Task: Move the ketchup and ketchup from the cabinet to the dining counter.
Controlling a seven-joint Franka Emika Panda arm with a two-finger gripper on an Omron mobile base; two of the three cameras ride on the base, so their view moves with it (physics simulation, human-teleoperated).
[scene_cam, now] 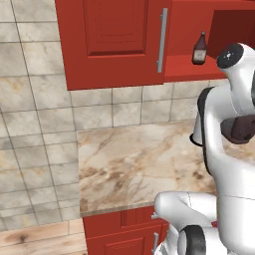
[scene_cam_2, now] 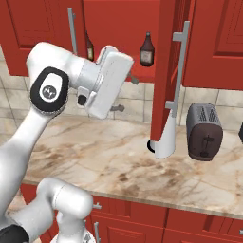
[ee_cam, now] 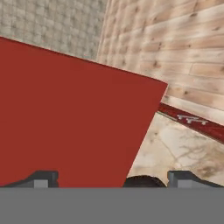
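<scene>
With the cabinet (scene_cam_2: pixel 118 28) standing open, both ketchup bottles are sitting upright on its red inner shelf: 1 ketchup bottle (scene_cam_2: pixel 146 49) near the right side of the opening, the other ketchup bottle (scene_cam_2: pixel 89 46) further left, partly hidden behind the left door's edge. From the left base view 1 bottle (scene_cam: pixel 199 49) is showing on the shelf just right of the left door's silver bar handle (scene_cam: pixel 162 40). An open door (scene_cam_2: pixel 166 71) is hanging edge-on toward the right base camera, its bar handle (scene_cam_2: pixel 179 71) facing right.

Gripper (ee_cam: pixel 111 177) is sitting with jaws wide apart, holding nothing; its fingertips (ee_cam: pixel 41 178) are showing at the bottom of the hand view, facing a flat red panel (ee_cam: pixel 74 113), marbled stone beyond to the right. The white hand is hanging in front of the shelf opening, below and left of the right-hand bottle, not touching either one.

On the marbled worktop (scene_cam_2: pixel 109 161) under the cabinet, a paper-towel roll (scene_cam_2: pixel 164 137) is standing beside a dark toaster (scene_cam_2: pixel 204 132). Red drawer units (scene_cam: pixel 124 231) are running below
</scene>
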